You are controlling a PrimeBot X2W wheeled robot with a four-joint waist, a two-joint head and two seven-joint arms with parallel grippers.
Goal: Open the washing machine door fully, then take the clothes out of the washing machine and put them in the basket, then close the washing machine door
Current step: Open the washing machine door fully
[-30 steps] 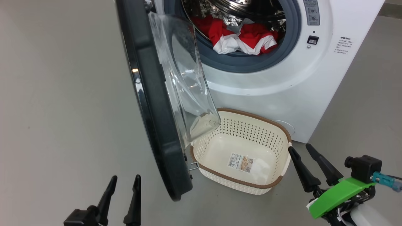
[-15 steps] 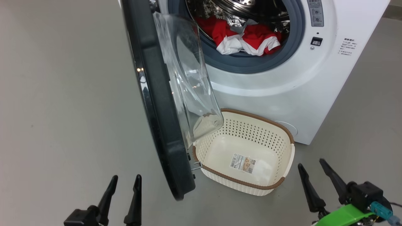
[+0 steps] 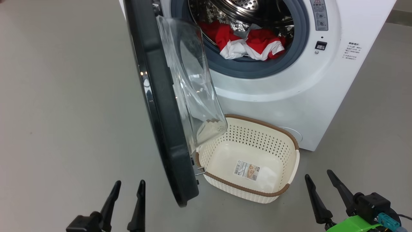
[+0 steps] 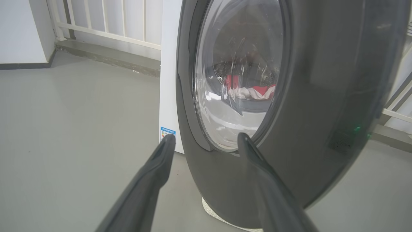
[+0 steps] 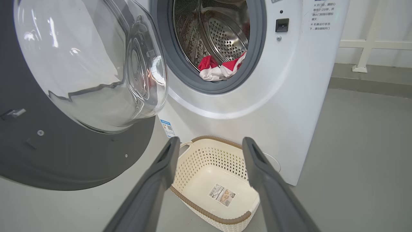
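Jaws on both arms gape wide, empty. Head view: right jaws have drawn back from the basket (image 3: 251, 135) rim since a second ago; washing machine door (image 3: 161, 112) hangs open, clothes (image 3: 251, 43) lie in the drum (image 3: 244, 4), but opening the door fully seems next, before unloading. Left wrist: door's face close ahead. Right wrist: basket bare.
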